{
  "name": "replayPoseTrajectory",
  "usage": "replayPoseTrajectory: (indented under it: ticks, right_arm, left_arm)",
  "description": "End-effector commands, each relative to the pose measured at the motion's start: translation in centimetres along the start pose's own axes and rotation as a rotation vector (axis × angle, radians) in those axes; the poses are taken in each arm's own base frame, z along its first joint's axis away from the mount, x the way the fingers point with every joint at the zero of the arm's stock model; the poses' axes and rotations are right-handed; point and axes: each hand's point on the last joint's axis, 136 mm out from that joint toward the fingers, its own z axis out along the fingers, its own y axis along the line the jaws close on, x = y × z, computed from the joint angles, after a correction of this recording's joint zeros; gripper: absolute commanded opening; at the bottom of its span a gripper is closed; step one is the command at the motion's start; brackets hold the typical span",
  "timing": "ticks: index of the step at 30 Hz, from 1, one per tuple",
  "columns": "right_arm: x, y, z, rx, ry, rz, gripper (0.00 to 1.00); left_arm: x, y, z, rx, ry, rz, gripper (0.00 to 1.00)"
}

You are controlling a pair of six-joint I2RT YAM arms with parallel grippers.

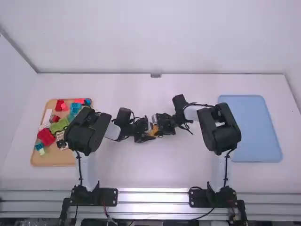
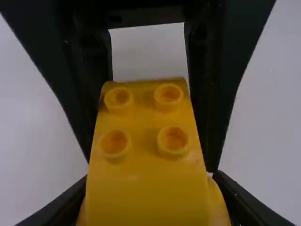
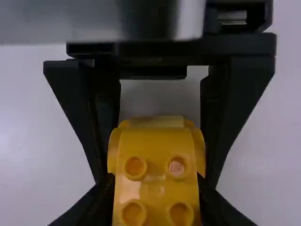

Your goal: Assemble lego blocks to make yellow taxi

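Going by the high view, with the table (image 1: 155, 169) as our dial, we see a brown tray (image 1: 59, 161) at nine o'clock and a blue tray (image 1: 254, 132) at three. In the brown one we find a green block (image 1: 59, 125) near the middle, blue blocks (image 1: 75, 108) at one o'clock, a red block (image 1: 59, 105) at twelve and a bigger red one towards eight. We have a white wall (image 1: 155, 37) beyond twelve, a small grey fitting (image 1: 155, 75) at its foot, and metal rails (image 1: 153, 197) at six
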Motion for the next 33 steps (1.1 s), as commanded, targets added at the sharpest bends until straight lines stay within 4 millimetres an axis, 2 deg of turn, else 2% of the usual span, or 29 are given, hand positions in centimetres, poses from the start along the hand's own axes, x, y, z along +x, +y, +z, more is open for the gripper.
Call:
replayPoseTrajectory:
  ticks: [1, 3, 11, 13, 15, 16, 17, 19, 22, 23, 25, 26, 28, 33]
  right_arm:
    - [1.5, 1.0, -0.1, -0.019, -0.020, 0.028, 0.40]
    - [0.4, 0.8, -0.8, -0.009, -0.100, -0.017, 0.43]
    - [-1.8, -0.3, -2.8, 0.033, -0.262, -0.082, 0.58]
    - [-2.5, -0.8, -3.9, 0.049, -0.292, -0.080, 0.73]
    - [-3.1, -1.4, -5.2, 0.072, -0.311, -0.074, 0.98]
    - [-3.2, -1.7, -6.1, 0.086, -0.309, -0.063, 0.99]
    - [-3.2, -2.0, -6.9, 0.095, -0.298, -0.042, 0.99]
    - [-2.7, -2.1, -7.9, 0.105, -0.275, -0.006, 0.99]
    - [-1.0, -2.0, -8.7, 0.112, -0.208, 0.058, 0.99]
    - [0.2, -1.7, -8.9, 0.114, -0.173, 0.088, 0.99]
    - [1.8, -1.1, -8.7, 0.127, -0.149, 0.110, 0.99]
    - [1.8, -1.0, -8.7, 0.128, -0.149, 0.110, 0.99]
    - [3.0, -0.5, -7.6, 0.149, -0.152, 0.136, 0.99]
    - [3.7, -0.5, -5.2, 0.199, -0.170, 0.189, 0.99]
  left_arm:
    - [0.0, 0.0, 0.1, 0.010, -0.005, -0.024, 0.22]
    - [0.0, 0.0, 0.1, 0.010, -0.005, -0.023, 0.22]
    - [0.0, 0.0, 0.1, 0.010, -0.005, -0.024, 0.24]
    - [0.0, 0.0, 0.1, 0.009, -0.005, -0.024, 0.26]
    - [0.1, 0.0, 0.1, 0.008, -0.003, -0.024, 0.29]
    - [0.1, 0.0, 0.1, 0.008, -0.003, -0.024, 0.36]
    - [0.1, 0.0, 0.1, 0.007, -0.003, -0.023, 0.49]
    - [0.0, 0.0, 0.1, 0.007, -0.004, -0.021, 0.62]
    - [0.0, 0.1, 0.1, 0.005, -0.006, -0.020, 0.86]
    - [0.0, 0.1, 0.1, 0.005, -0.006, -0.019, 0.99]
    - [-0.4, 0.3, -0.1, 0.000, -0.011, -0.033, 0.99]
    - [-0.5, 0.3, -0.1, -0.001, -0.011, -0.035, 0.99]
    - [-1.5, 0.6, -0.5, -0.012, -0.023, -0.047, 0.99]
    - [-3.5, 1.4, -2.5, -0.043, -0.023, -0.047, 0.99]
